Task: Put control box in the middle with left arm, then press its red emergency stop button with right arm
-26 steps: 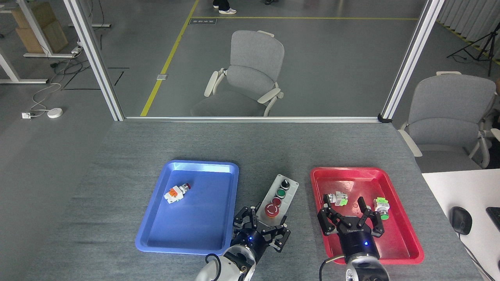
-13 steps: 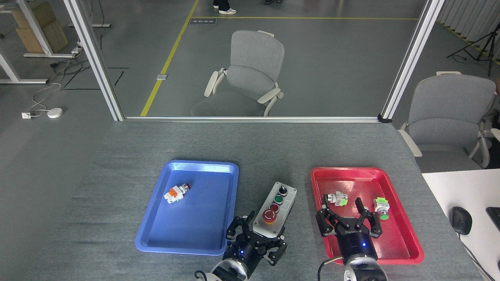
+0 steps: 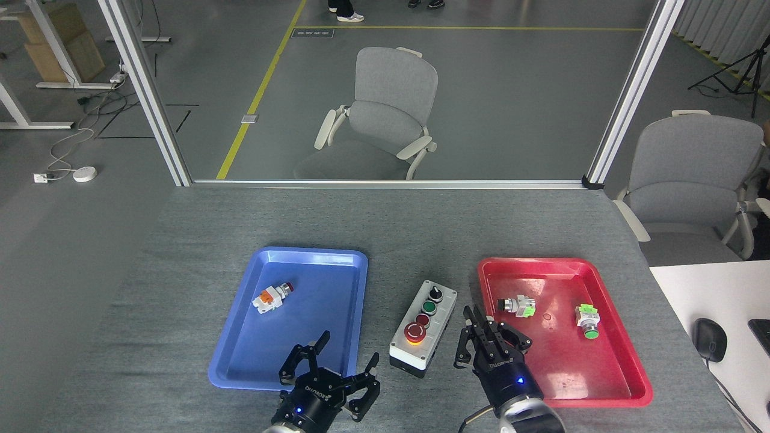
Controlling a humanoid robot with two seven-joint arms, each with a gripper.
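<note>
Blue tray [image 3: 343, 282] with orange-and-white switch [image 3: 269, 296]; red tray [image 3: 613, 349]; grey chairs [image 3: 385, 114]

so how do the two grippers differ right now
The left gripper has its jaws spread wide open, while the right gripper has its jaws drawn close together. The left one sits over the near rim of the blue plastic tray, away from the oblong light-grey control box; the right one sits just right of that box, at the left rim of the red plastic tray. Both are black, show a blue light, and hold nothing.
</note>
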